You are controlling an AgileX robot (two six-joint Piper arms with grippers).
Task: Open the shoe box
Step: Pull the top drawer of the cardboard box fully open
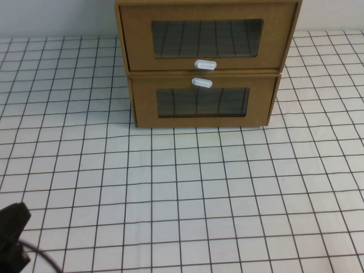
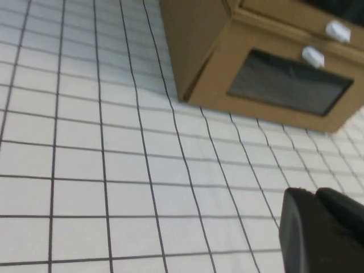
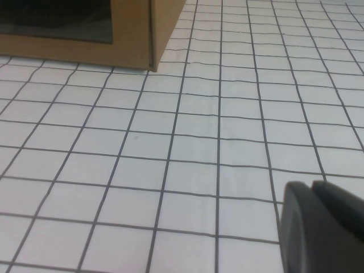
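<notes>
- Pale plain wall (image 1: 57, 17) at the back. White counter (image 1: 182, 199) with a dark grid of lines fills the rest of the frame.
- Two brown cardboard boxes are stacked at the far middle of the counter, against the wall side: upper shoe box (image 1: 136, 40) squarely on top of the lower shoe box (image 1: 145, 102).
- Each front has a dark see-through window: upper window (image 1: 207, 38), lower window (image 1: 203, 102). Grid lines reflect in both.
- Each front has a small white oval pull. The upper handle (image 1: 205, 65) sits at the bottom edge of its front. The lower handle (image 1: 202, 83) sits at the top edge of its front, just under the upper one. The two are near each other but apart.
- Both fronts sit flush, so the boxes are closed.
- The left hand (image 1: 12, 233) is a dark shape at the near edge of the counter, well in front of the lower shoe box and off to the robot's left. A dark cable curls beside it. It touches and holds nothing visible. Can't tell whether it is spread or together.
- The right hand (image 3: 321, 227) is outside the high view. Its wrist view shows it over bare counter, in front of the lower shoe box and off its right front corner, well apart from the cardboard. It is closed together and empty.
</notes>
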